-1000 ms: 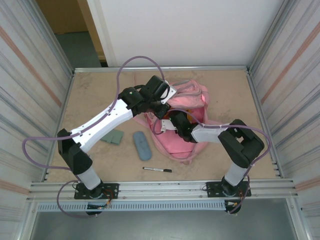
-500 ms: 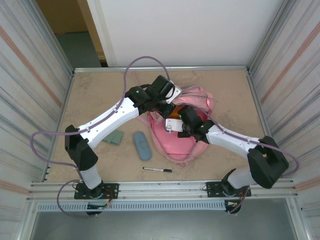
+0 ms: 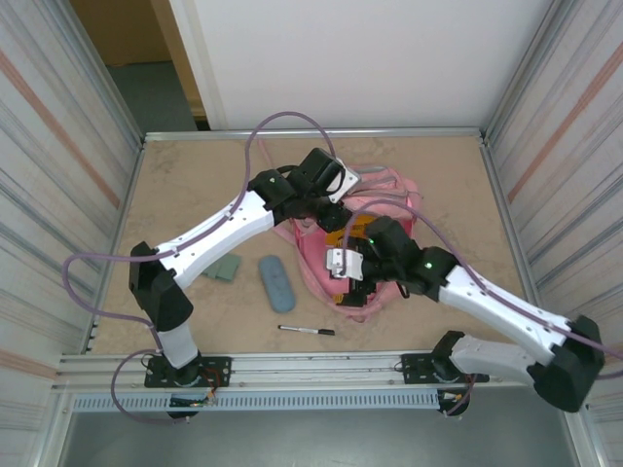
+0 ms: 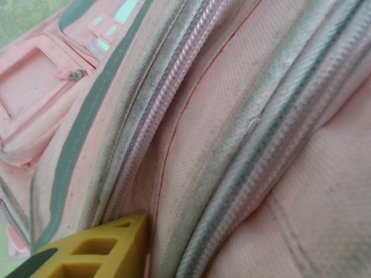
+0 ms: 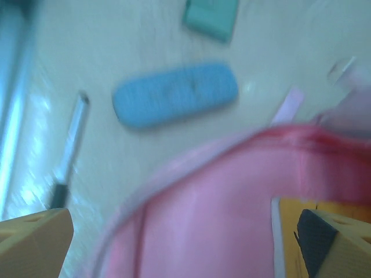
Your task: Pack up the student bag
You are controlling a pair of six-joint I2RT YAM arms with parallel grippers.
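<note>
Mid-worktop [image 3: 195, 195], we've got the soft pink woven student bag [image 3: 313, 270], mostly covered up. Right hand [image 5: 182, 240] gapes wide over it, everything smeared there; left hand [image 3: 333, 219] is jammed against ribbed zips [image 4: 174, 75], and it's partly open.

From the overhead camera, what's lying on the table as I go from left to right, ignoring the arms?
green block → blue case → pen → student bag
</note>
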